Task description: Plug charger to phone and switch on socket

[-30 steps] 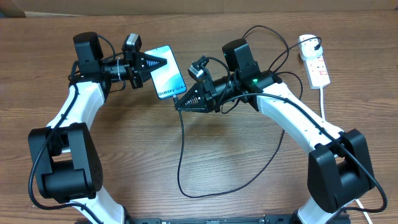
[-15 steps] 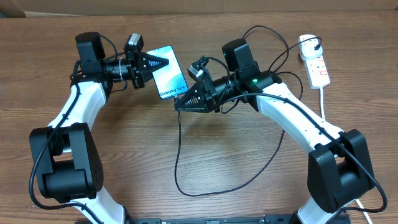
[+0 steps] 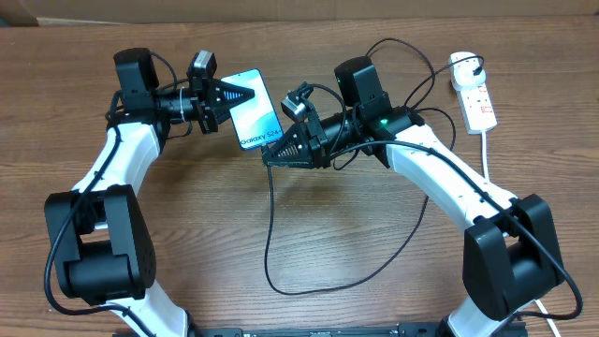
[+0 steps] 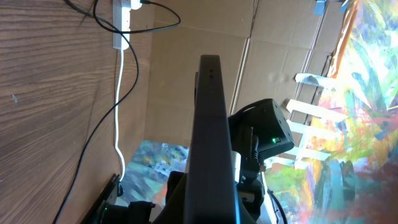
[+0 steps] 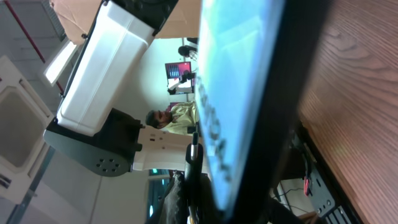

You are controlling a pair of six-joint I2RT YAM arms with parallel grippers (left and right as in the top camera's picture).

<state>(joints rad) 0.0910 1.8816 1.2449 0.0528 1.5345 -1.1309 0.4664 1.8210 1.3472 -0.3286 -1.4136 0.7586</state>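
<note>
My left gripper [image 3: 241, 97] is shut on the phone [image 3: 256, 112] and holds it above the table, its blue-white screen facing up. In the left wrist view the phone [image 4: 211, 124] shows edge-on, rising from the jaws [image 4: 210, 208]. My right gripper [image 3: 270, 158] is shut on the charger's connector tip [image 5: 194, 152], just below the phone's lower end. In the right wrist view the phone [image 5: 239, 81] fills the frame next to the tip. The black charger cable [image 3: 269, 243] hangs in a loop over the table and runs up to the socket [image 3: 474, 92], where its plug [image 3: 466, 66] sits.
The socket's thick white cord [image 3: 487, 150] runs down the right side past my right arm, and shows in the left wrist view [image 4: 118, 130]. Cardboard [image 3: 281, 7] lines the far edge of the wooden table [image 3: 206, 234].
The phone has shifted slightly right, toward the right gripper. The hanging cable loop has swung a little to the left. The right arm has barely moved.
</note>
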